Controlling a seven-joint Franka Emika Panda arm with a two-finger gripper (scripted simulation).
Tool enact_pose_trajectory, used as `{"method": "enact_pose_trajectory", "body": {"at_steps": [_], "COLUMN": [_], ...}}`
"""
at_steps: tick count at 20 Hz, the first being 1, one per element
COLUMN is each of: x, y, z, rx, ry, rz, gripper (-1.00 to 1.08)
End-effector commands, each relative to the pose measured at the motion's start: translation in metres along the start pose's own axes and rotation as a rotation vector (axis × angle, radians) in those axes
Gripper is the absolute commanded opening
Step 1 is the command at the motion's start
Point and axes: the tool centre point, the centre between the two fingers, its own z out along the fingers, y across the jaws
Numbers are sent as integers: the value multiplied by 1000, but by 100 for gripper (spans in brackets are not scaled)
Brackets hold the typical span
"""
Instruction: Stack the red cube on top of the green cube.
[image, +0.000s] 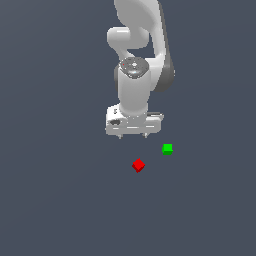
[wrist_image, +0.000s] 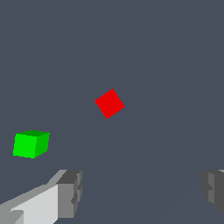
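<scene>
We're hanging above the floor with the gripper (image: 133, 135) spread wide and holding nothing; in the wrist view one dark pad (wrist_image: 70, 192) sits low at the left edge and the other low at the right edge, with open grey floor between them.

The red cube (image: 138, 165) lies just below centre of the exterior view, a little under the gripper in the picture and apart from it. It's turned corner-on, showing as a diamond. The green cube (image: 167, 149) sits near it, up and toward the exterior view's right, squarer to the camera. The two are close but not touching.

Here's what worries us. That diamond pose: if we drop without turning the wrist to match the red cube's faces, we judge the pads will meet corners rather than flats, and the cube could twist or squirt out as we close. It's about half as wide as the gap between our fingers too, so a big enough sideways miss means one pad lands on top of it or nudges it away.

And the green cube is a near neighbour. With the fingers this wide, we could clip it on the way down and shift our target. Later, a skewed grasp would carry into the stack, and the red cube might sit off-centre and topple.
</scene>
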Motion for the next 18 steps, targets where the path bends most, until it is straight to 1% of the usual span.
{"method": "enact_pose_trajectory", "body": {"at_steps": [1, 6, 10, 14, 18], "x": [0, 2, 6, 14, 24], "y": [0, 0, -1, -2, -4], "z": [0, 3, 11, 22, 39], "rx": [0, 0, -1, -3, -5], "ry": [0, 0, -1, -1, -3], "rz": [0, -18, -59, -125, -218], "gripper": [100, 100, 100, 100, 100]}}
